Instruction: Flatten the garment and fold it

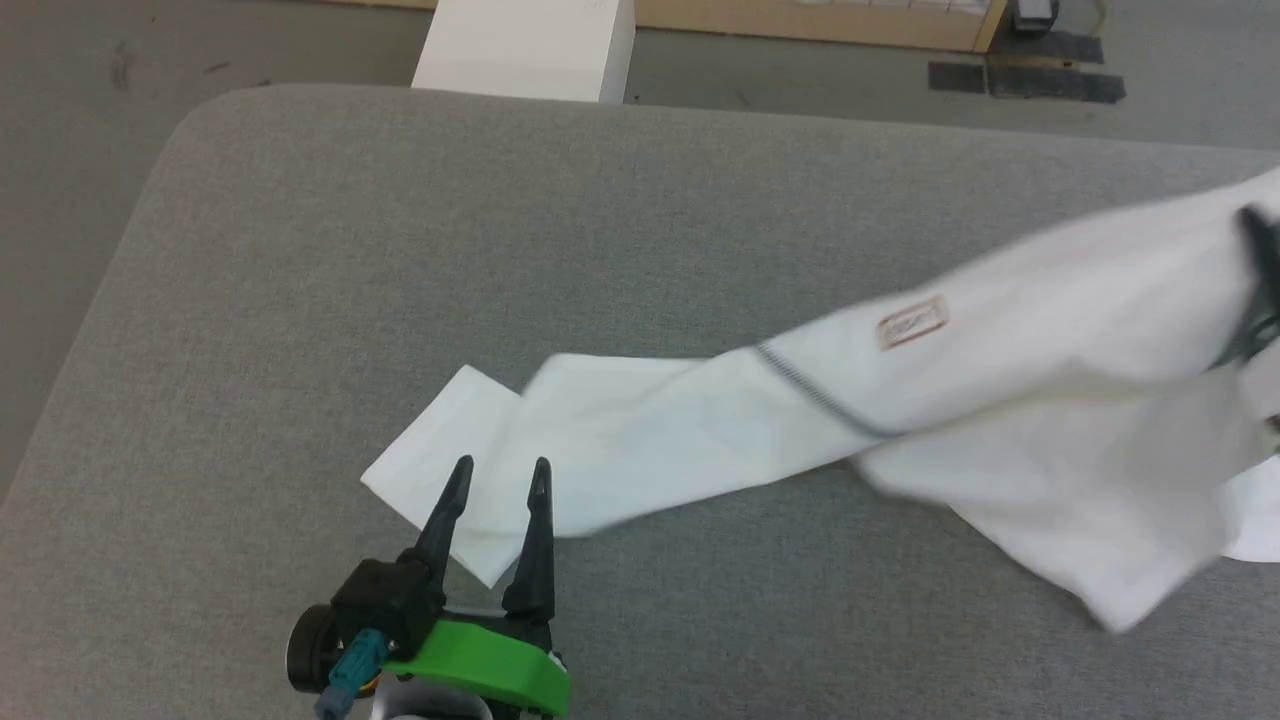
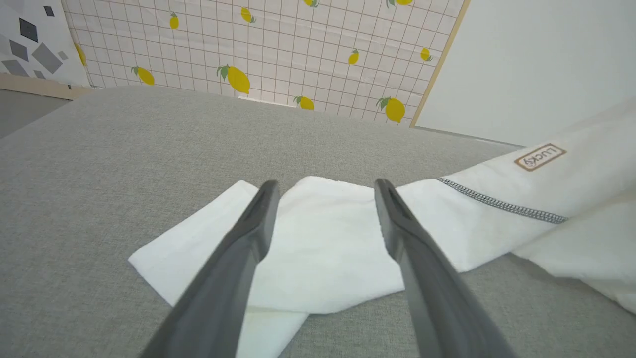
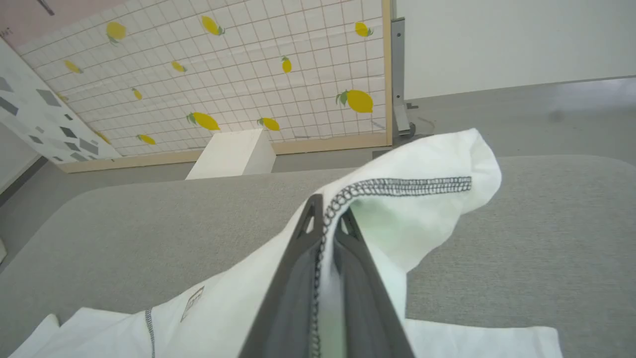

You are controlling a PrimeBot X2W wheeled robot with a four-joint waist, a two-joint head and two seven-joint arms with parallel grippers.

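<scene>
The garment (image 1: 700,430) is a white shirt with dark grey seam stitching and an orange-bordered patch (image 1: 911,323); it stretches across the grey padded table from a flat sleeve end at the middle to a lifted bunch at the right edge. My left gripper (image 1: 498,478) hovers open over the sleeve end (image 2: 318,243), both fingers above the cloth, gripping nothing. My right gripper (image 3: 325,214) is shut on a stitched edge of the garment (image 3: 417,199) and holds it raised off the table. In the head view its dark fingers (image 1: 1255,235) show at the far right.
The grey table (image 1: 400,250) has a rounded far-left corner and open surface to the left and behind the shirt. A rigid white box (image 1: 525,45) stands on the floor beyond the far edge. A lemon-patterned panel (image 2: 258,44) lines the wall.
</scene>
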